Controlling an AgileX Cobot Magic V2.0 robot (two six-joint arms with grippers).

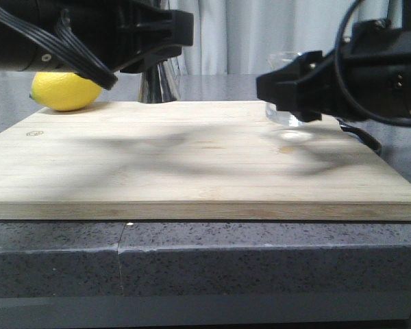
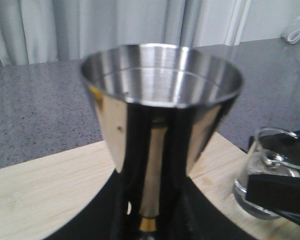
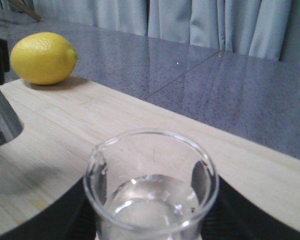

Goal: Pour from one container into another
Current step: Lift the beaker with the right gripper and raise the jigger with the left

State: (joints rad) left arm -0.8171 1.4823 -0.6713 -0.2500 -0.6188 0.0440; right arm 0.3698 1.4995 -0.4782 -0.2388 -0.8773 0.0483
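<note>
I see the left hand (image 1: 154,51) clamped on the jigger (image 2: 160,105); the right hand (image 1: 291,92) apparently grips the beaker (image 3: 151,187), both upright.

left arm (image 1: 89,31): matte black, blocky angular housing | bundle of black ribbed cables slanting across its side, small silver screw beside them | right arm (image 1: 349,75): same matte black, boxy stepped casing | thin black cable looping above, small round screws on the casing, thicker black cable trailing beneath
</note>
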